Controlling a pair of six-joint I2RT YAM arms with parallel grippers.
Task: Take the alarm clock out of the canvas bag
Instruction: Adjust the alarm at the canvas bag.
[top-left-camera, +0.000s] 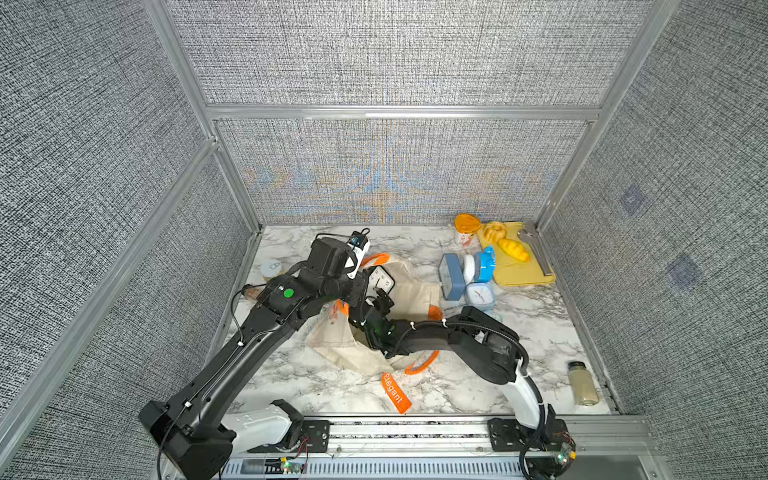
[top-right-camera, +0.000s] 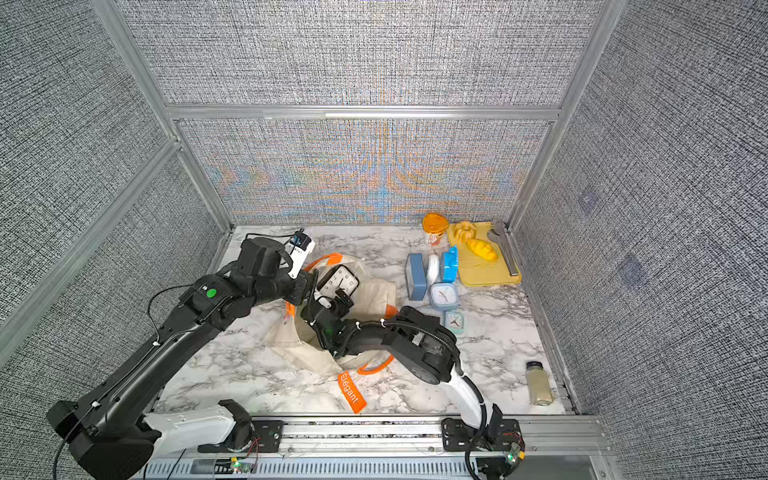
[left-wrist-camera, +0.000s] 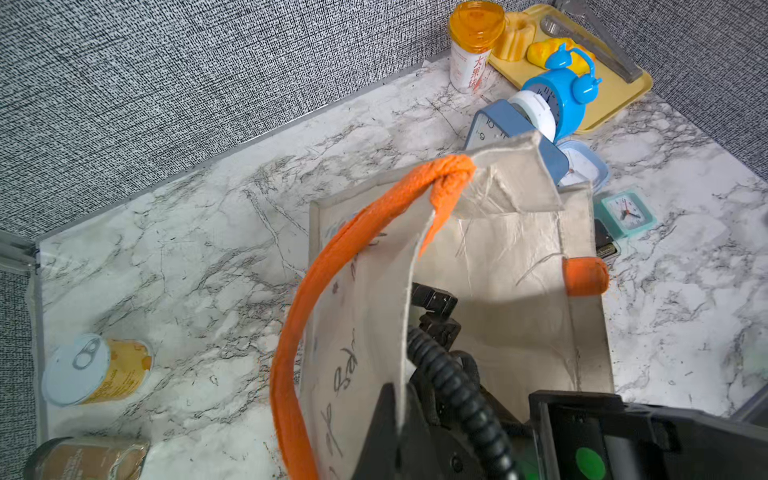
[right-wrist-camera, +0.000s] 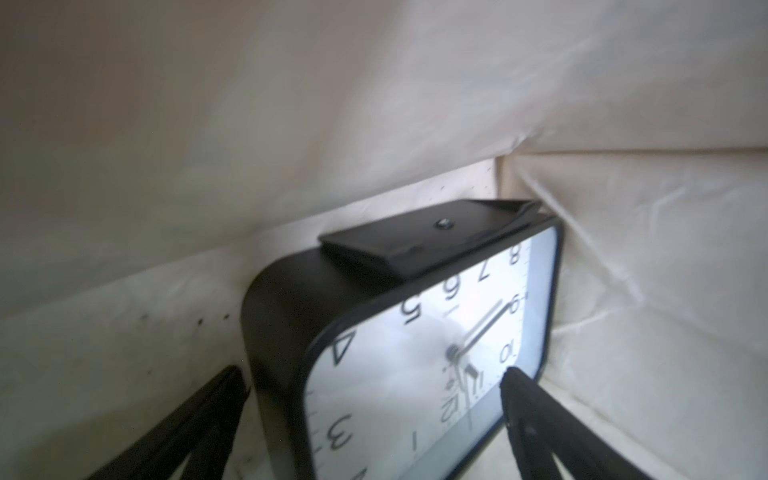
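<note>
Much of the canvas bag (top-left-camera: 419, 291) is covered in both top views; the right wrist view cuts off part of the alarm clock (right-wrist-camera: 415, 291). It lies inside the bag, at 12 o'clock of the right gripper (right-wrist-camera: 372, 374), whose jaws stand wide apart astride it. The left gripper (left-wrist-camera: 397, 401) clamps the bag's rim at the clock's 9 o'clock.

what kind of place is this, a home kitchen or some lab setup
Most likely a robot test cell, not a home: grey fabric panels in aluminium framing box in a marble-look tabletop, and the left arm and right arm mount on a rail at its front edge.
</note>
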